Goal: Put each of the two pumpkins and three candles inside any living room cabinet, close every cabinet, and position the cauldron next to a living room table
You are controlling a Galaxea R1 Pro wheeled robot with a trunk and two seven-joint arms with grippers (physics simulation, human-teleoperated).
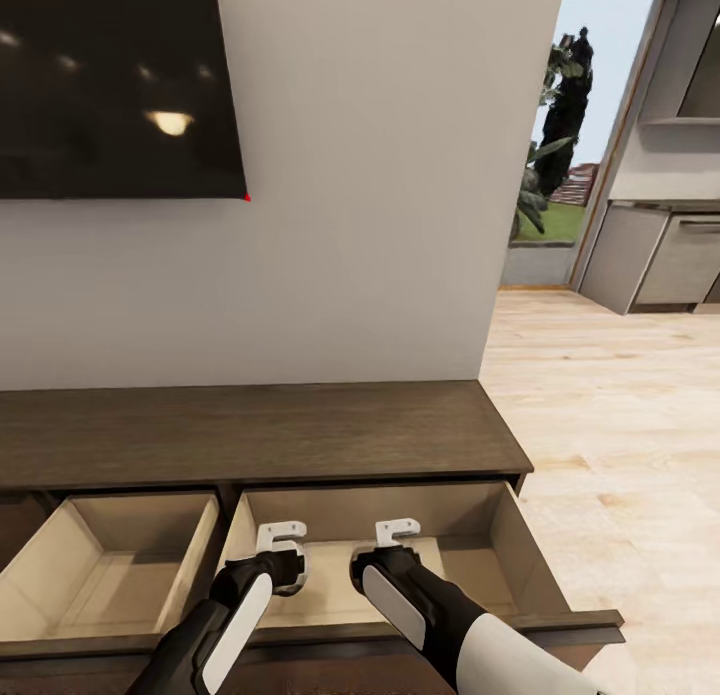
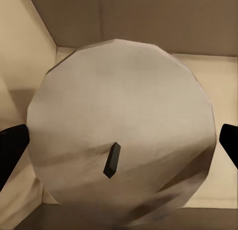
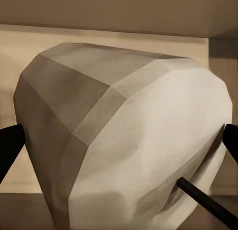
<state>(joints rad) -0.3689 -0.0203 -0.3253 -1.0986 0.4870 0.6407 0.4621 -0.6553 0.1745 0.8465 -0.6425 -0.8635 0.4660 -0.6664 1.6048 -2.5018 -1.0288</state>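
both your arms reach down into the right-hand open drawer point(image 1: 500, 535) of the dark-brown cabinet point(image 1: 250, 430), beside a second open drawer point(image 1: 110, 555). your left end effector point(image 2: 119, 141) grips a grey-beige candle point(image 2: 124, 126), wick end toward the camera, between its dark fingertips point(image 2: 12, 145). your right end effector point(image 3: 119, 145) clasps another candle point(image 3: 129, 141), tilted, above the pale drawer floor.

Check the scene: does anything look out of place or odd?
Nothing spilled or damaged. Two drawers of the cabinet stand open, both grippers lowered into the right one. Each holds a candle: upright in the left wrist view, tilted in the right.
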